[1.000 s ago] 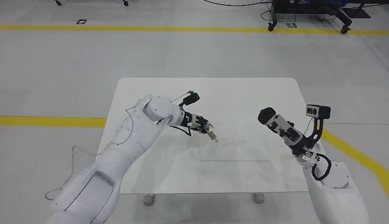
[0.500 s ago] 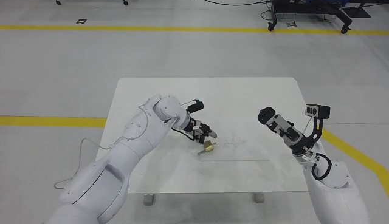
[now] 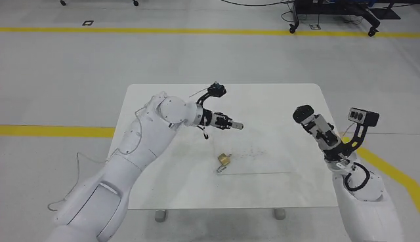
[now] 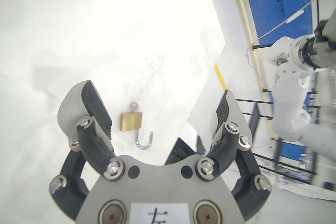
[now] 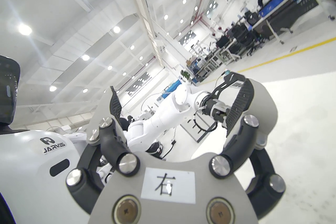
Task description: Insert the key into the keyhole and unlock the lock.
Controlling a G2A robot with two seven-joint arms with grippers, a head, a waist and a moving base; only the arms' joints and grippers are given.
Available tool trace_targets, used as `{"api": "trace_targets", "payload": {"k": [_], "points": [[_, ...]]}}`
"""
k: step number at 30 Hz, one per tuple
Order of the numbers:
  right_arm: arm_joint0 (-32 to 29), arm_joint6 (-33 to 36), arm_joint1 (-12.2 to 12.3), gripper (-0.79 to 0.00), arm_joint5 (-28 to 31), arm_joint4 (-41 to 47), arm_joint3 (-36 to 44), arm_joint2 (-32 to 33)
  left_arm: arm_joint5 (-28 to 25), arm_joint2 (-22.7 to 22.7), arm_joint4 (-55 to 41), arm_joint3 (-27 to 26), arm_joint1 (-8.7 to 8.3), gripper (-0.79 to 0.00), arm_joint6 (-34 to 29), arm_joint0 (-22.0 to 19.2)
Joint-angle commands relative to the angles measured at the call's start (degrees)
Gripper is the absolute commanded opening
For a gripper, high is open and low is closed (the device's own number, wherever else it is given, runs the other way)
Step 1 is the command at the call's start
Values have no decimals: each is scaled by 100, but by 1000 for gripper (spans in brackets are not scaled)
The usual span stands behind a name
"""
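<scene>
Since the small brass padlock lies on the white desk, silver key seated, shackle sprung, the empty, wide-open left gripper and right gripper should avoid nudging it.

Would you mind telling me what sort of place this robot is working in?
Probably a factory-style robotics hall: yellow painted floor lines, a high white ceiling with rows of round lamps, and long dark workbenches loaded with equipment.
</scene>
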State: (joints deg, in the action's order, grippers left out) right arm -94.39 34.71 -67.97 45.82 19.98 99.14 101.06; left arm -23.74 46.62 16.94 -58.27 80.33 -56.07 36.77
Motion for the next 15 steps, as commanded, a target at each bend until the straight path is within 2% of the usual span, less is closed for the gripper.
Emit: {"api": "trace_targets", "payload": {"k": [1, 3, 4, 5, 7, 8, 10, 11, 15], "points": [[-173, -443, -11, 0, 536, 191, 108, 377, -247, 536, 1277, -1200, -297, 0, 647, 476], [-173, -443, -11, 0, 536, 191, 108, 377, -74, 1167, 2213, -2494, -549, 0, 1130, 1212], [-173, -443, -11, 0, 536, 191, 108, 377, -74, 1167, 2213, -2494, -549, 0, 1130, 1212], [-183, -524, -12, -1, 668, 216, 115, 421, -145, 1015, 1886, -2077, -503, 0, 1019, 1017], [-174, -452, -12, -1, 560, 194, 110, 381, -66, 1301, 2404, -2944, -561, 0, 1164, 1422], [-173, -440, -12, -1, 536, 191, 108, 376, -66, 1266, 2441, -3107, -557, 0, 1153, 1419], [-172, -440, -11, -1, 531, 191, 108, 376, -73, 1170, 2259, -2992, -547, 0, 1131, 1235], [-172, -440, -11, -1, 531, 191, 108, 376, -73, 1166, 2220, -2850, -550, 0, 1128, 1216], [-173, -445, -11, -1, 525, 176, 108, 375, -72, 1171, 2227, -2828, -549, 0, 1135, 1223]]}}
